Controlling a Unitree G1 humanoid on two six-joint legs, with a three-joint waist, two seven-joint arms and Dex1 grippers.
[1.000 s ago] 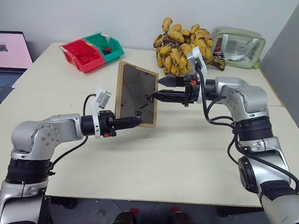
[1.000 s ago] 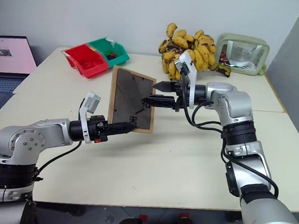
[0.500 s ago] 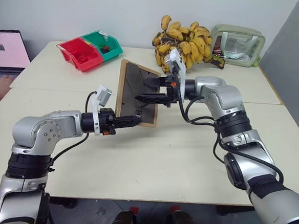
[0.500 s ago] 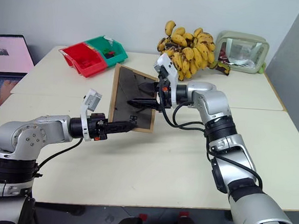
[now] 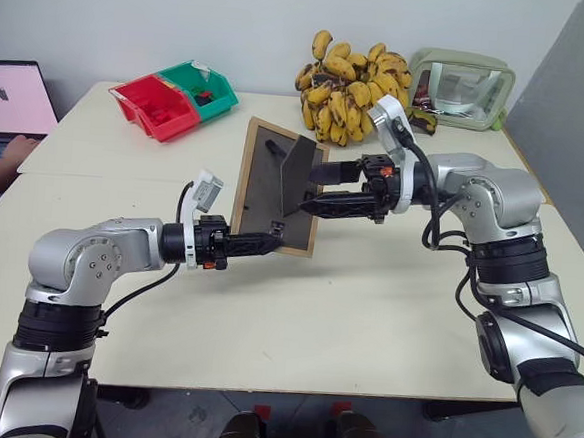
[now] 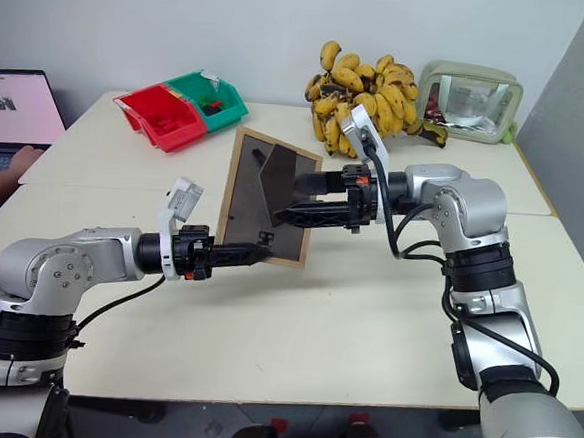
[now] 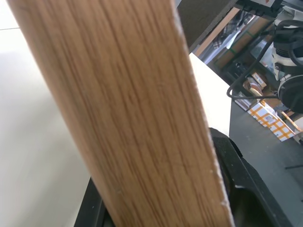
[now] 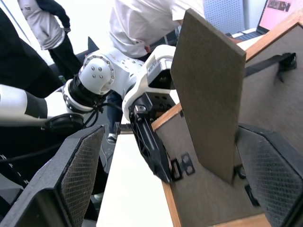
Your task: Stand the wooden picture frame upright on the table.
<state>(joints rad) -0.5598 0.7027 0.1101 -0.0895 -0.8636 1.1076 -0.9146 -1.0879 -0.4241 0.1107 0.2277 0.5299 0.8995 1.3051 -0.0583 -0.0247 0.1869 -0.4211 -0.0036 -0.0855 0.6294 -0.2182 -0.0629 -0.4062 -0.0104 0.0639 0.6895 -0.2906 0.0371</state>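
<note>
Over the middle of the desk, the wooden picture frame is held tilted with its dark back panel facing the camera, its bottom edge low over the pale top; whether it actually touches the surface can't be told. Its lower edge is pinched by the left pincer, clamped shut on the wood border. The stand flap is swung out from the back panel, and the right pincer is spread wide apart around it, one finger above and one below, not gripping anything. Further back, a red bin and a green bin are sat side by side, a pile of bananas is heaped up, and a pale green case is propped by the wall. Off at the left edge, a laptop is seen.
</note>
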